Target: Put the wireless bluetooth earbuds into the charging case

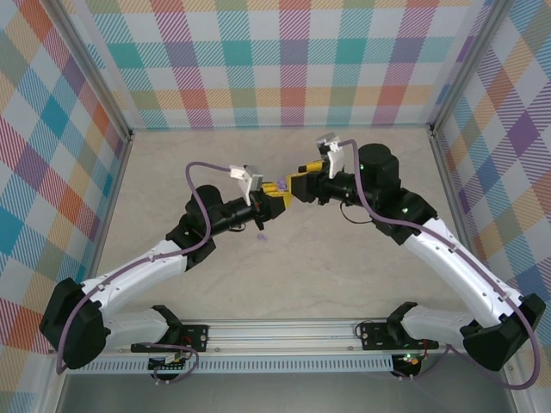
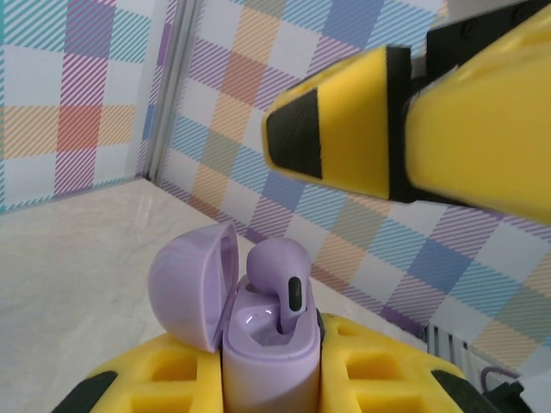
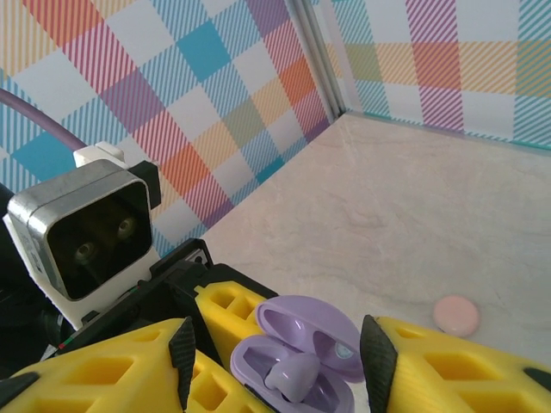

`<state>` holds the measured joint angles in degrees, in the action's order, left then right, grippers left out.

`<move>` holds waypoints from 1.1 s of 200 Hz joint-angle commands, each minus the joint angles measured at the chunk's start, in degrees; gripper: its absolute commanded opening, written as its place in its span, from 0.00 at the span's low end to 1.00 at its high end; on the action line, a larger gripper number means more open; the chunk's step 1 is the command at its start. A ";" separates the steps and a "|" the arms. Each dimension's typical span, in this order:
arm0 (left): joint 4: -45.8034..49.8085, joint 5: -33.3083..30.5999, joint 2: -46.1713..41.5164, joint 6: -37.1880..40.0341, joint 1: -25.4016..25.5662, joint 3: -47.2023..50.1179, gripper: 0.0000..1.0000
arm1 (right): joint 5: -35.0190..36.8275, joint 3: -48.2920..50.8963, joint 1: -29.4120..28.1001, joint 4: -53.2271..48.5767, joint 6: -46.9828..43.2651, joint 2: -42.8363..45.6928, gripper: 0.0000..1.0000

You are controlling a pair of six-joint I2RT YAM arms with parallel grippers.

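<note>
Earbud (image 2: 280,267) standing stem-down in the open case (image 2: 267,344), which my left end effector (image 1: 274,196) clamps above the middle of the counter (image 1: 344,267). Right end effector (image 3: 277,353) straddles it, jaws apart, empty. Next, I reckon, the second earbud (image 1: 263,234) lying below needs a delicate pinch.

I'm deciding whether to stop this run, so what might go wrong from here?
1. The earbud sits tilted and proud in the charging case; shutting the lid might jam or flick it out.
2. The open right gripper flanks the case in the left gripper; withdrawing might knock the bud.
3. The second earbud on the table looks tiny and easy to fumble.
</note>
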<state>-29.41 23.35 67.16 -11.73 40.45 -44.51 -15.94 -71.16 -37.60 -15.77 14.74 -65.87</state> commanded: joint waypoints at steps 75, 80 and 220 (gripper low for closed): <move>5.24 -0.16 -4.36 6.80 0.91 -2.82 0.03 | -5.11 -8.38 -0.36 -14.58 -3.25 -2.96 0.35; 5.28 0.01 -4.34 6.80 0.94 -2.78 0.04 | -5.46 -8.59 -0.37 -14.60 -3.15 -3.32 0.34; 5.11 4.68 -4.64 6.71 0.88 -3.13 0.04 | -8.52 -9.62 -0.39 -14.48 -2.61 -6.39 0.22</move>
<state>-23.20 25.45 63.61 -6.11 40.45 -45.28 -22.90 -78.98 -37.60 -29.85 11.94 -71.55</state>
